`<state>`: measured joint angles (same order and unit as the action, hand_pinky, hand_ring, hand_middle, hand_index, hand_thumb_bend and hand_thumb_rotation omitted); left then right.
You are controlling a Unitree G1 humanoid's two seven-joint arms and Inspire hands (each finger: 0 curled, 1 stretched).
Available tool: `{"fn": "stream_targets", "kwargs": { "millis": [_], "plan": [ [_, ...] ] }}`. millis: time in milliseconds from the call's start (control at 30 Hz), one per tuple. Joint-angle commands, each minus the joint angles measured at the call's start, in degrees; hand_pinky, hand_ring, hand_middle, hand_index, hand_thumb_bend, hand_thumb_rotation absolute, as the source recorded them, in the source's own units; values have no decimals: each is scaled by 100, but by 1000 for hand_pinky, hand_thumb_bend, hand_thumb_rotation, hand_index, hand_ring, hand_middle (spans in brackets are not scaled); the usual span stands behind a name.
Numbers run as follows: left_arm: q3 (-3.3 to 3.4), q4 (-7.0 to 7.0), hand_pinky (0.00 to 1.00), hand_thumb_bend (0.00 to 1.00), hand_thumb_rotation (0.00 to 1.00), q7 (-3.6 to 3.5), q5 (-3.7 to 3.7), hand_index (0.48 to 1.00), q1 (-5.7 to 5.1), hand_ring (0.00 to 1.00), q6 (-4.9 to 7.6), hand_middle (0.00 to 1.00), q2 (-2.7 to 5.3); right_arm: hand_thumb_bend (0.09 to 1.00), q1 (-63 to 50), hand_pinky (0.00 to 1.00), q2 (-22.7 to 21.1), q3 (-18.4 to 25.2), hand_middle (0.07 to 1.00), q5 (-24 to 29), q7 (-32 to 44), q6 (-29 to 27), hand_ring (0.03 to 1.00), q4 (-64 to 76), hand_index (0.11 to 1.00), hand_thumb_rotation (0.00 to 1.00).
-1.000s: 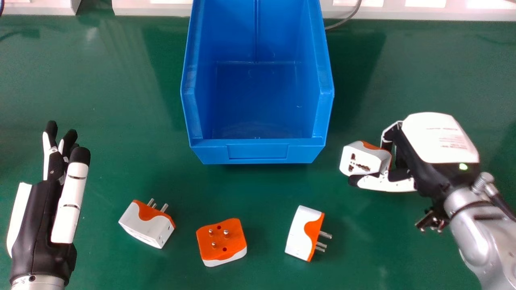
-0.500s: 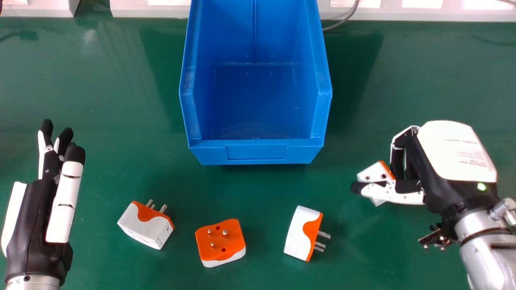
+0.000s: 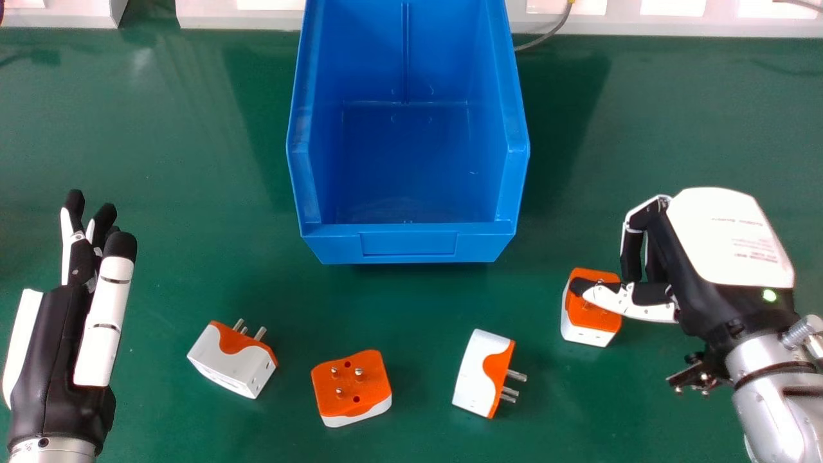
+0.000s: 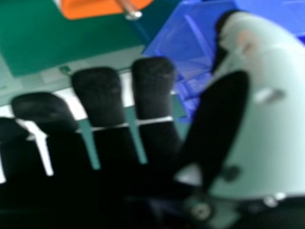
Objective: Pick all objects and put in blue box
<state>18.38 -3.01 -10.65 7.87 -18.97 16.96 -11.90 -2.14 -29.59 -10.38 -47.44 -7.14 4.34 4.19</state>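
Note:
My right hand (image 3: 726,238) hovers at the right in the head view, fingers curled and holding nothing. Its thumb covers part of an orange-and-white plug adapter (image 3: 589,333), which has its orange face up. In the right hand view are my right hand's fingertips (image 4: 153,86) and part of an orange adapter (image 4: 90,7). Three more adapters rest in front of the blue box (image 3: 408,243): one on its side (image 3: 225,363), one pins up (image 3: 350,392) and one with pins pointing right (image 3: 479,373). Far left, my left hand (image 3: 51,347) stays open with straight fingers.
The box stands at the top centre of the green table (image 3: 161,161), its low front edge facing me, with bare floor inside. A pale rail (image 3: 643,24) runs along the table's far edge, and a grey cable (image 3: 546,35) lies just behind the box's right side.
The adapter has dropped out of my right hand onto the table and turned orange side up. My right hand has moved right and slightly nearer. The left hand has barely changed.

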Motion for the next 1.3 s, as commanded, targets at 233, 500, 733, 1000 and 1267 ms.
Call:
{"fn": "stream_targets", "kwargs": {
  "millis": [233, 500, 733, 1000, 1267],
  "plan": [
    [57, -109, 1000, 499, 922, 25, 31, 1000, 10, 1000, 69, 1000, -40, 524, -85, 191, 8, 274, 319, 206, 16, -6, 242, 226, 342, 512],
    [62, -55, 1000, 515, 923, -35, 117, 1000, 50, 1000, 89, 1000, -63, 810, -265, 737, -339, 258, 879, -17, 370, -99, 866, 517, 862, 733],
    [62, -42, 1000, 518, 933, 5, 25, 1000, 32, 1000, 147, 1000, -68, 993, -255, 921, -510, 229, 999, -122, 584, -206, 999, 565, 999, 824],
    [62, -95, 1000, 509, 924, -25, 87, 1000, 5, 1000, 122, 1000, -52, 947, -167, 926, -538, 206, 1000, -227, 685, -277, 1000, 501, 1000, 805],
    [61, -179, 1000, 496, 930, 45, 23, 1000, -5, 1000, 16, 1000, -65, 903, 58, 920, -597, 134, 1000, -286, 1086, -287, 1000, 303, 1000, 751]
  ]
}}
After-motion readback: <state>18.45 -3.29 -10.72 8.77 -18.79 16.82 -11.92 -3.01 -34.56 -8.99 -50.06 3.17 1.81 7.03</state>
